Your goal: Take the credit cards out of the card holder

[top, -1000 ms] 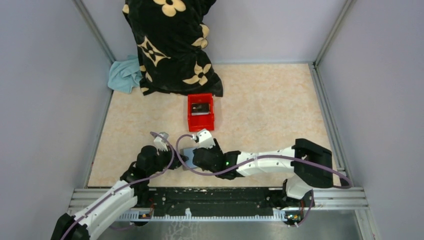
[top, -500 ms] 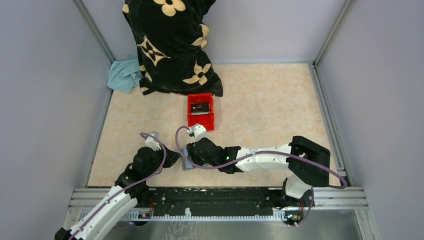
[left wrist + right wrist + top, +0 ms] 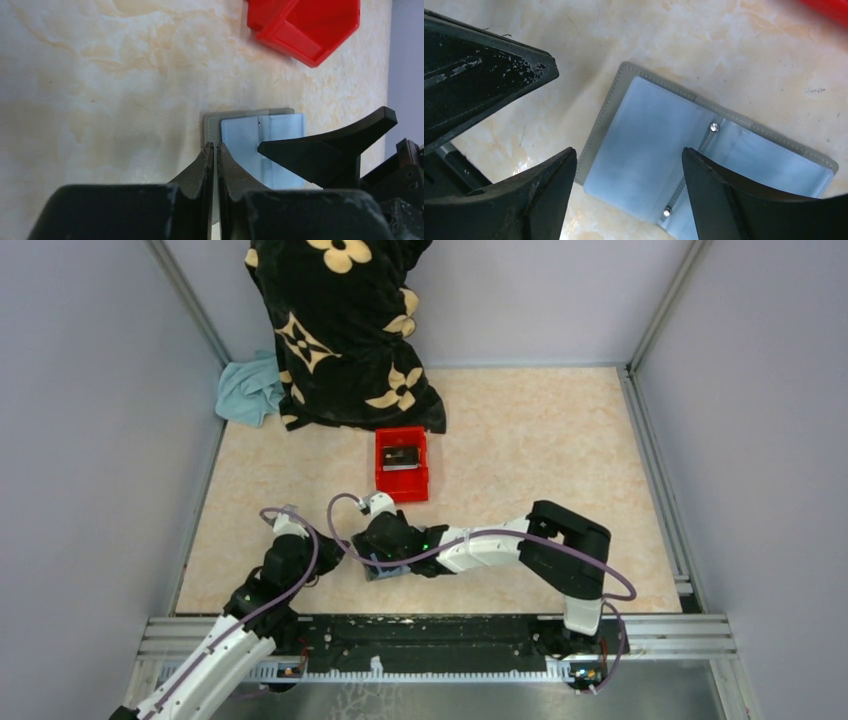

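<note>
The card holder [image 3: 649, 140] lies open and flat on the table, blue-grey inside with a grey stitched rim; its pockets show no card. It also shows in the left wrist view [image 3: 250, 145] and peeks out under the right arm [image 3: 379, 569]. My right gripper [image 3: 629, 150] hangs open just above it, fingers straddling its left panel. My left gripper [image 3: 214, 145] is shut with nothing in it, tips at the holder's grey edge and apart from it. Credit cards [image 3: 402, 456], silver-grey and dark, lie in the red bin [image 3: 384, 480].
The red bin [image 3: 305, 30] stands just beyond the card holder. A black blanket with tan flowers [image 3: 340, 330] and a teal cloth [image 3: 248, 390] fill the back left. Grey walls close in both sides; a metal rail [image 3: 440, 635] runs along the near edge.
My right arm has swung left over the card holder and its jaws have spread wider. My left arm has drawn back to the left and its jaws have closed.
</note>
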You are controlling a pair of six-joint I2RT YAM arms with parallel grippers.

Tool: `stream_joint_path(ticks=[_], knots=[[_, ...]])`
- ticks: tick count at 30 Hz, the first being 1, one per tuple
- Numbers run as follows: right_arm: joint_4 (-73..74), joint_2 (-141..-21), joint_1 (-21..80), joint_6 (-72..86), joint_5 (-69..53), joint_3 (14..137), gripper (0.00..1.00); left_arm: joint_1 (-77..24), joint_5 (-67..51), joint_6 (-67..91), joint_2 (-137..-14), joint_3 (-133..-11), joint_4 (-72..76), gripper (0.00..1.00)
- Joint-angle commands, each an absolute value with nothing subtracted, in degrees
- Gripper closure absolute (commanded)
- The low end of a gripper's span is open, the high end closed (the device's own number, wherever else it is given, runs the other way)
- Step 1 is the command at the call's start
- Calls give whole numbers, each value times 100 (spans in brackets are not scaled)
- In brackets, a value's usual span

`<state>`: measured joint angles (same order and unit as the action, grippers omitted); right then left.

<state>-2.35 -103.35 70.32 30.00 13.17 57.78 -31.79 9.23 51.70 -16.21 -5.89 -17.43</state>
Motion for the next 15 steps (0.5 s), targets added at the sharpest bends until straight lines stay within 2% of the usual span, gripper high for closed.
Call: stream_joint_path(ticks=[1,7,10,12,15], knots=[[396,-10608,7255,2835,1878,6534,22,-3205,1528,5297,-1472,-805,-2417,89],[1226,-11129,7427,2801,2394,7144,22,-3201,1292,5236,-1558,-722,-2267,89],[1415,-11240,7454,2875,2537,7263,27,-3199,1251,5202,-1564,-733,-2246,89],[1426,-11229,7453,2933,2542,7221,34,-3204,1255,5147,-1564,-735,-2221,89],[1462,-11184,7453,2999,2596,7169,54,-3203,1222,5090,-1567,-727,-2173,90]])
